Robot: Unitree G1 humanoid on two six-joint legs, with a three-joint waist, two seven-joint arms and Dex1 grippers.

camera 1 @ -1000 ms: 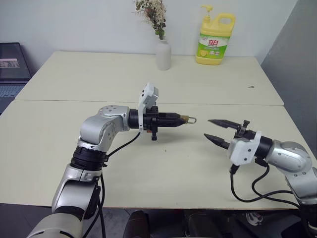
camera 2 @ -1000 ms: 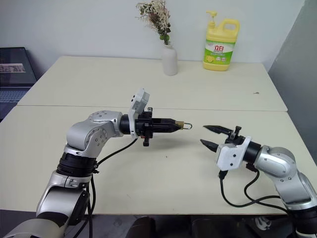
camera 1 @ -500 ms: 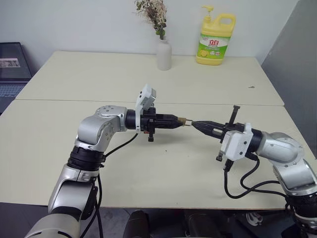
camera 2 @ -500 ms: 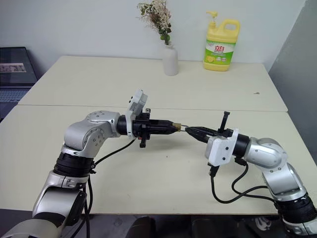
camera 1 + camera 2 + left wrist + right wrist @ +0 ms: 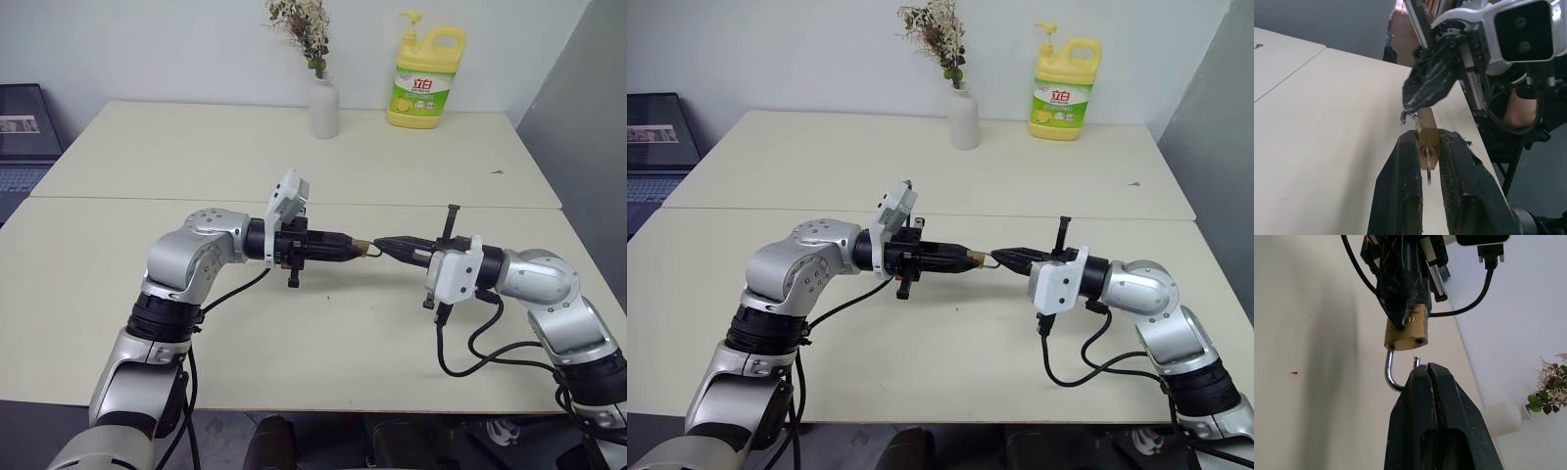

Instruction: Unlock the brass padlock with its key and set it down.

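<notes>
One padlock (image 5: pixel 1406 333) is held in the air above the table's (image 5: pixel 118 284) near half, its brass body clamped between the left gripper's (image 5: pixel 1428 147) fingers, with a key (image 5: pixel 1428 168) seated in its end. Its shackle (image 5: pixel 1392 372) is sprung open — one leg is free of the body. The shackle's bend is at the tips of the right gripper (image 5: pixel 1426 377), whose fingers are pressed together. A vase (image 5: pixel 323 106) and a yellow bottle (image 5: pixel 426 80) are set along the far edge.

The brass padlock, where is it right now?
The brass padlock is held above the table's middle, body clamped in the left gripper, with the shut right gripper's tips at its silvery shackle.
</notes>
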